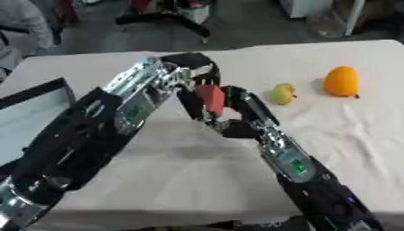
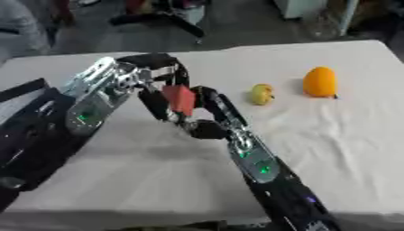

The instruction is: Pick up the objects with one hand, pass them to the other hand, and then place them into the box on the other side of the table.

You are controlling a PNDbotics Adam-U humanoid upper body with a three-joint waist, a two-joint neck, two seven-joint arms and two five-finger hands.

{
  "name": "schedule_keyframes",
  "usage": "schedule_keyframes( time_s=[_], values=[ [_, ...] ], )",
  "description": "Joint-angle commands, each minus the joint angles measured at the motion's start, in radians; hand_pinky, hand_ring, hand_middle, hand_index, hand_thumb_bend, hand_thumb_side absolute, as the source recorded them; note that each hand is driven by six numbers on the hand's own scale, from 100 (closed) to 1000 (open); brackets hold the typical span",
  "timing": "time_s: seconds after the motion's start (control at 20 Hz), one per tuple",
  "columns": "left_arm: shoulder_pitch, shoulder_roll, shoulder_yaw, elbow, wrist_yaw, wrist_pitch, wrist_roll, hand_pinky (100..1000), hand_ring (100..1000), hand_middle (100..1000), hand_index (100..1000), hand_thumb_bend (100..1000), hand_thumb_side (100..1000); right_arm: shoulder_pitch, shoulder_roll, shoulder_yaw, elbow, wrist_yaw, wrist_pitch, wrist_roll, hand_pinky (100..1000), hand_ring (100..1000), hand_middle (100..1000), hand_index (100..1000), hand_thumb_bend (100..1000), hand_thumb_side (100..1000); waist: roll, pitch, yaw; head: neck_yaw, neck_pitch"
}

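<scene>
Above the white cloth-covered table, the left hand and right hand meet mid-table, both curling around a small red block standing upright between them. The dark-rimmed box lies leftward, nearer the left arm.

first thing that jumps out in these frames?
The two black arms meeting mid-table over the white cloth, with a red object held between the left hand and the right hand in what looks like a handover; which hand bears it cannot be told. Next, to the right on the cloth, lie a small yellow-green fruit and a larger orange fruit. A dark-rimmed box sits at the left edge.
</scene>
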Motion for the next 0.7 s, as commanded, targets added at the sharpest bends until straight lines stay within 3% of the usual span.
schedule_keyframes(
  time_s=[0.05, 0.4, 0.7],
  values=[
    [-0.022, 0.034, 0.026, -0.017, -0.021, -0.007, 0.002, 785, 611, 427, 500, 319, 100, -0.013, -0.002, 0.000, -0.013, 0.048, 0.000, 0.027, 782, 758, 727, 809, 495, 100, 0.001, 0.003, -0.001, 0.007, 0.001],
    [-0.020, 0.040, 0.033, -0.021, -0.026, -0.014, -0.002, 783, 599, 399, 470, 326, 100, -0.011, 0.000, -0.003, -0.006, 0.101, 0.005, 0.061, 807, 806, 787, 869, 567, 100, 0.004, 0.003, -0.001, 0.006, 0.001],
    [-0.015, 0.051, 0.036, -0.041, -0.024, -0.017, -0.007, 780, 588, 376, 448, 332, 100, -0.010, -0.001, -0.006, -0.004, 0.116, 0.020, 0.075, 814, 821, 807, 878, 543, 100, 0.003, 0.004, 0.001, 0.003, 0.001]
  ],
)
